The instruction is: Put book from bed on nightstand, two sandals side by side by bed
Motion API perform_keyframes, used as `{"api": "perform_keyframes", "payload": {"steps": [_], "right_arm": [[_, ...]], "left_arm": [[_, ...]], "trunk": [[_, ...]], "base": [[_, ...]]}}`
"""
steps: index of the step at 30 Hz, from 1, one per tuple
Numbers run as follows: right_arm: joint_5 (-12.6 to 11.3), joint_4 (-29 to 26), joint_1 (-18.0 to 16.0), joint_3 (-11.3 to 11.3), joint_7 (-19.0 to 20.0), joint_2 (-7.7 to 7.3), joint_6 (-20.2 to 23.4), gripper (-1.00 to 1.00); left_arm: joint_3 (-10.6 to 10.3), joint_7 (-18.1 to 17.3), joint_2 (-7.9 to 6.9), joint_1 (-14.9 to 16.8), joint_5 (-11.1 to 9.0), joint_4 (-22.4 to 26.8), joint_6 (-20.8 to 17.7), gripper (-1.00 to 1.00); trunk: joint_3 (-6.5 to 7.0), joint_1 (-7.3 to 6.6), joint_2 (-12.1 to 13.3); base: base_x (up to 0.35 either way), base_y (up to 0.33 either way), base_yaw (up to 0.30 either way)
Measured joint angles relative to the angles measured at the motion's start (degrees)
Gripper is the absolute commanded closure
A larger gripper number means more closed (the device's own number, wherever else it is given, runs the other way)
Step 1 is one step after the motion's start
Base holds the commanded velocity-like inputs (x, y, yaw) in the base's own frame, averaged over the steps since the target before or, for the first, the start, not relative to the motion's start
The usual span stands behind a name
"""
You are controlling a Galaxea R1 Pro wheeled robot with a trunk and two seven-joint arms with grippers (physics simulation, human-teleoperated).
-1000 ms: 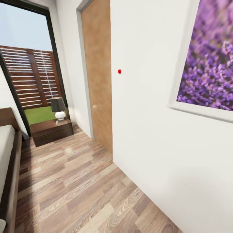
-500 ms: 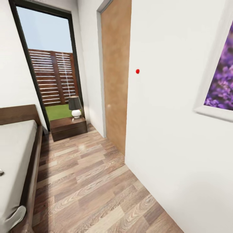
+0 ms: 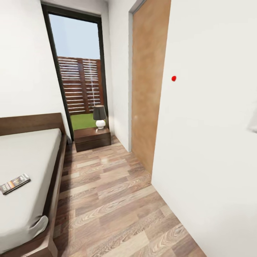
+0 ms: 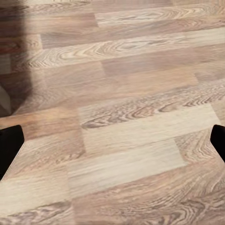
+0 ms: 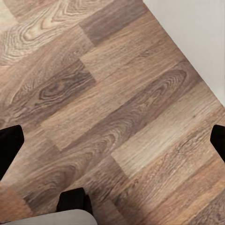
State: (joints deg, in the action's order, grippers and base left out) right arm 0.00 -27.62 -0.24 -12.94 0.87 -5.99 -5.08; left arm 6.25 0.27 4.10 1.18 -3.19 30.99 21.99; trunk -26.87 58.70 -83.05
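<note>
Head view: the low bed [image 3: 25,171] with pale grey-white mattress and dark brown wooden frame sits at the left, its brown headboard against the white back wall. The small thin paperback book [image 3: 14,183], black and orange cover, lies flat on the mattress near the bed's right-hand edge, roughly midway along its visible length. Title lettering too small to read.

Small dark reddish-brown wooden nightstand [image 3: 92,137] stands at the far end of the brown wood-plank floor [image 3: 110,200], just beside the head of the bed and in front of the tall dark-framed window [image 3: 76,71]. On its top: a table lamp [image 3: 99,116] with a dark shade and a round white base. Through the window: a slatted wooden fence and grass.

To the right, a light brown wooden door [image 3: 148,82] is set in the white wall [image 3: 207,142]; a small red dot [image 3: 174,78] is on the wall beside it.

Left wrist view: left gripper [image 4: 112,145] above plank floor, black fingers [image 4: 9,149] spread wide apart, nothing between them.

Right wrist view: right gripper [image 5: 112,143] likewise above floor near the white wall base, fingers [image 5: 9,145] spread, nothing held.
</note>
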Motion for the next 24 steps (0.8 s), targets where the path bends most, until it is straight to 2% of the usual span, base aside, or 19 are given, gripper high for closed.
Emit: {"api": "perform_keyframes", "payload": {"steps": [11,24], "right_arm": [[0.0,0.0,0.0,0.0,0.0,-0.02,0.0,-1.0],[0.0,0.0,0.0,0.0,0.0,0.0,0.0,-1.0]], "left_arm": [[0.0,-0.1,0.0,0.0,0.0,0.0,0.0,-1.0],[0.0,-0.1,0.0,0.0,0.0,0.0,0.0,-1.0]], "trunk": [[0.0,0.0,0.0],[0.0,0.03,0.0]], "base": [[0.283,0.0,0.293],[0.027,0.0,0.293]]}}
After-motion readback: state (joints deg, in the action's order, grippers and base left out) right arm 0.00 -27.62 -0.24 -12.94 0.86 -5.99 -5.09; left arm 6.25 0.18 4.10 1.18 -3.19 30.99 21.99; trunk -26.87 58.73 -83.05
